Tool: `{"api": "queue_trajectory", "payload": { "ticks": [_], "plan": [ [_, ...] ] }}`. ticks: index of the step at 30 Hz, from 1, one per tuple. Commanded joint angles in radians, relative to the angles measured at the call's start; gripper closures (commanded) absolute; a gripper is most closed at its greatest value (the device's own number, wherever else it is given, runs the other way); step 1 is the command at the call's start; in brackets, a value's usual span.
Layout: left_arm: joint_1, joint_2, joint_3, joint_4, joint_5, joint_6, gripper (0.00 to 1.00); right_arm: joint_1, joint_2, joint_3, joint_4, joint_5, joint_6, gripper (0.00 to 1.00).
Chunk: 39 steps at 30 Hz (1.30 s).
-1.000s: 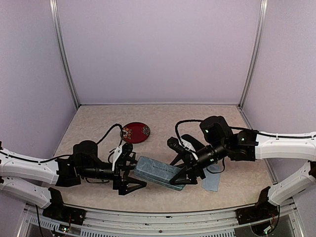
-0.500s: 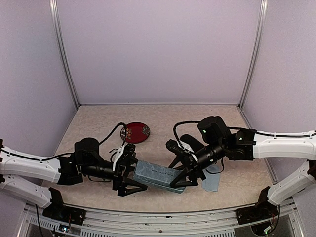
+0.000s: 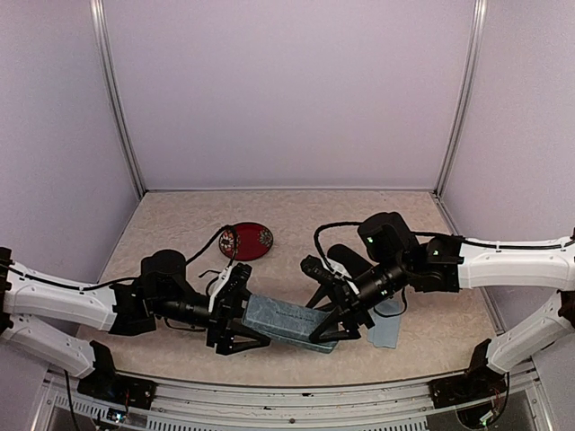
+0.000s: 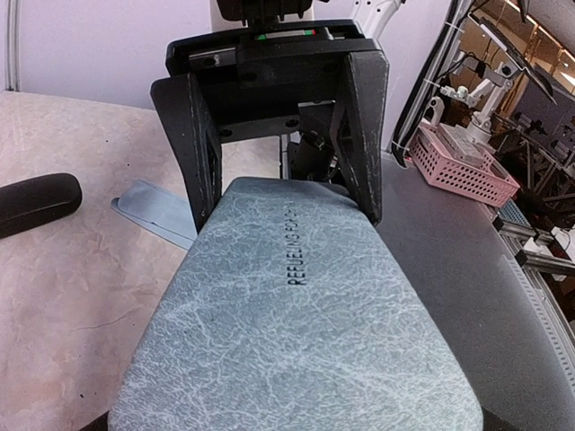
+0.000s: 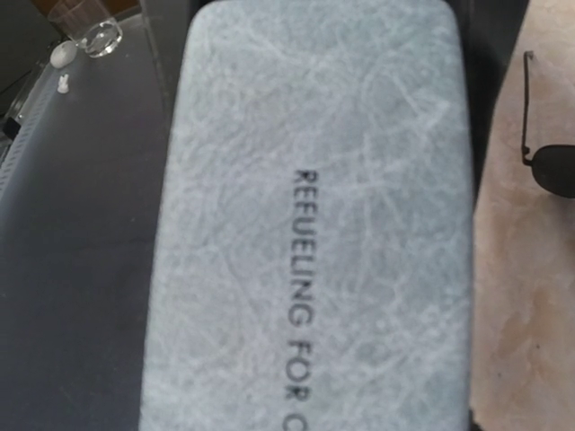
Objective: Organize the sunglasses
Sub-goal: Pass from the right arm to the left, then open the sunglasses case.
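— How far along?
— Early, I'd say: the thin black sunglasses (image 5: 559, 175) lie loose just beside the blue-grey case (image 3: 289, 316), which is closed; the right gripper (image 4: 283, 211) clamps one end
— And the left gripper (image 3: 247, 314)?
— Straddles the other end; whether it grips, can't tell

Picture edge cuts off the thin-framed sunglasses (image 5: 557, 171).
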Motion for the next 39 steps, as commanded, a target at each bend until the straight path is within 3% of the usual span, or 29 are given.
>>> {"api": "queue_trajectory", "payload": {
  "ticks": [1,17,24,28,35,39],
  "plan": [
    [0.005,-0.001,0.027,0.035,0.028,-0.001,0.23,-0.006,-0.007,0.017,0.038,-0.023,-0.008,0.76],
    [0.024,-0.054,0.007,0.064,0.011,-0.040,0.53,-0.006,0.000,-0.001,0.080,-0.008,0.025,0.74],
    [0.027,-0.055,0.004,0.057,-0.015,-0.070,0.75,-0.006,0.012,-0.001,0.106,0.031,0.055,0.50],
    [0.027,-0.047,0.009,0.048,-0.019,-0.075,1.00,-0.002,0.024,-0.001,0.121,0.054,0.074,0.35],
    [0.028,-0.024,0.026,0.031,-0.014,-0.078,1.00,0.023,0.060,0.019,0.122,0.111,0.090,0.05],
    [0.027,-0.018,0.028,0.033,-0.006,-0.079,1.00,0.037,0.086,0.042,0.106,0.140,0.090,0.02]
  ]
}}
